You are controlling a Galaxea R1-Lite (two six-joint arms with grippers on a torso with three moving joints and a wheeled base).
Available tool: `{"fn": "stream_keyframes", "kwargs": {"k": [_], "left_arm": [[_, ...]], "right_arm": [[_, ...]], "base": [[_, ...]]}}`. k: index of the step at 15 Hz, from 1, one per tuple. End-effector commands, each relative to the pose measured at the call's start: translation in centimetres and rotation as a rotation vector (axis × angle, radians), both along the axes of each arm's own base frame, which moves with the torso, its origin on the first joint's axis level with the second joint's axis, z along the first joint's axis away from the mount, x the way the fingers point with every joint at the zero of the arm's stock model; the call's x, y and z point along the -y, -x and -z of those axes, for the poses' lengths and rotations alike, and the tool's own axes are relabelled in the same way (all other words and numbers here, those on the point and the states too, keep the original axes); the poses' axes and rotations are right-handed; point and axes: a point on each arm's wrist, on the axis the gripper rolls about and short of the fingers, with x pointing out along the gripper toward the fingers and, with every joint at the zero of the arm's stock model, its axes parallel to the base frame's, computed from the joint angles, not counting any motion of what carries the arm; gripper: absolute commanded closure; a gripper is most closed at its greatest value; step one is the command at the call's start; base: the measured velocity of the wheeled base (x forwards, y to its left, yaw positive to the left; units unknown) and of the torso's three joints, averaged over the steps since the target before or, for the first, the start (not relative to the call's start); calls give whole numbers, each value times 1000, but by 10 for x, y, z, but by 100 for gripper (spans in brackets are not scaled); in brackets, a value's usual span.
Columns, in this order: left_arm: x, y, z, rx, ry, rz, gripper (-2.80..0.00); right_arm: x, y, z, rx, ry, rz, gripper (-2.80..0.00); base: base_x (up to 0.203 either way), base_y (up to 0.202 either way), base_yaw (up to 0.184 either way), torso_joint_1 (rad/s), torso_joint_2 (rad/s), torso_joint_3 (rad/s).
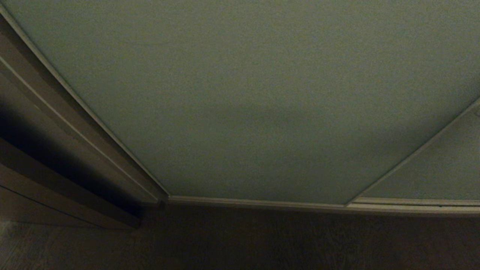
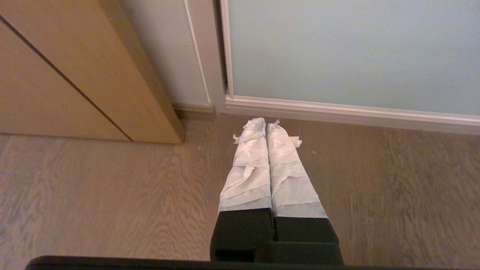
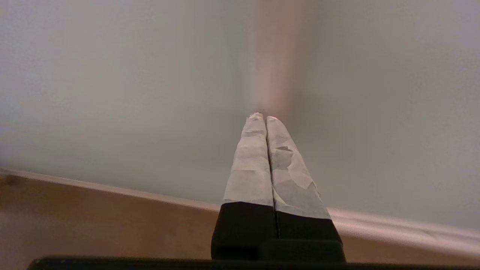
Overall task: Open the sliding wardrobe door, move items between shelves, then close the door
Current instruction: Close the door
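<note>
A: Item one — door?
B: Door (image 1: 240,97), pale grey-green, thin light frame. Fills most of the head view and reaches down to the floor (image 1: 262,243). A second panel (image 1: 438,168) of the same colour shows at the right, their frames meeting near the bottom rail. No gap into the wardrobe shows.

A: Left side?
B: Brown side panel (image 1: 45,157), running down to the floor.

A: Left gripper?
B: Left gripper (image 2: 265,125), fingers pressed together and wrapped in white tape, holding nothing. It hangs over the wood floor, pointing at the door's bottom corner, apart from it.

A: Right gripper?
B: Right gripper (image 3: 262,117), fingers together, taped, empty — tips near the door face; contact cannot be told.

A: Toys, shelves?
B: Not in view.
</note>
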Motion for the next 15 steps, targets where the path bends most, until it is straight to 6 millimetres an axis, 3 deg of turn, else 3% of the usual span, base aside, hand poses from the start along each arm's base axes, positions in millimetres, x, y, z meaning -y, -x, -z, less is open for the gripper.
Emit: {"fn": "stream_keyframes", "kwargs": {"k": [1, 4, 6, 10, 15], "left_arm": [[0, 0, 0, 0, 0, 1, 0], [0, 0, 0, -1, 0, 2, 0], [0, 0, 0, 0, 0, 1, 0], [0, 0, 0, -2, 0, 2, 0], [0, 0, 0, -1, 0, 1, 0]], "right_arm": [[7, 3, 10, -27, 36, 46, 0], [16, 14, 10, -28, 76, 115, 0], [12, 24, 9, -20, 95, 162, 0], [-28, 63, 15, -34, 157, 120, 0], [-78, 147, 69, -22, 173, 36, 0]], "base": [[0, 0, 0, 0, 0, 0], [0, 0, 0, 0, 0, 0], [0, 0, 0, 0, 0, 0], [0, 0, 0, 0, 0, 0], [0, 0, 0, 0, 0, 0]]}}
